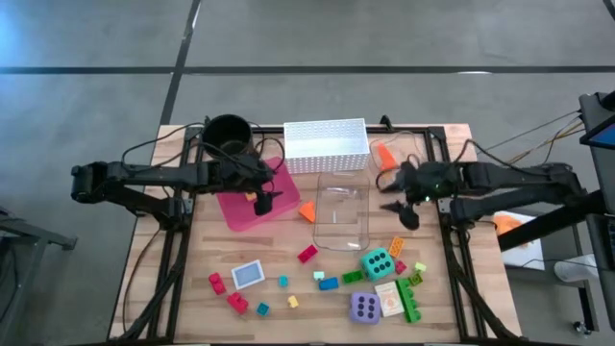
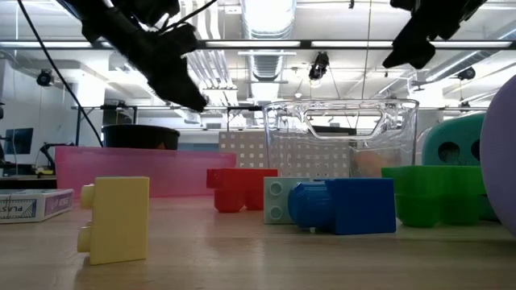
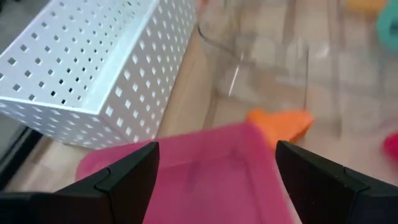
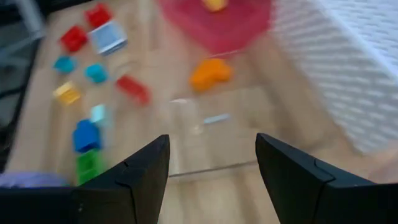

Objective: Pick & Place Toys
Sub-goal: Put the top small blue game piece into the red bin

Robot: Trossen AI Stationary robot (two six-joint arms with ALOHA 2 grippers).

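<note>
Here the left hand [image 1: 264, 199] hangs over the pink tray [image 1: 235, 210], its fingers [image 3: 134, 177] spread wide with nothing between them; a small yellow brick [image 1: 251, 196] lies in the tray. The right hand [image 1: 399, 197] hovers by the clear bin [image 1: 343, 213], fingers [image 4: 140, 177] parted and holding nothing. An orange toy [image 1: 307, 211] sits between tray and bin. Most toys lie scattered across the counter's [image 1: 154, 279] near part: the teal die [image 1: 377, 262], the purple die [image 1: 363, 307], red, blue and green bricks.
</note>
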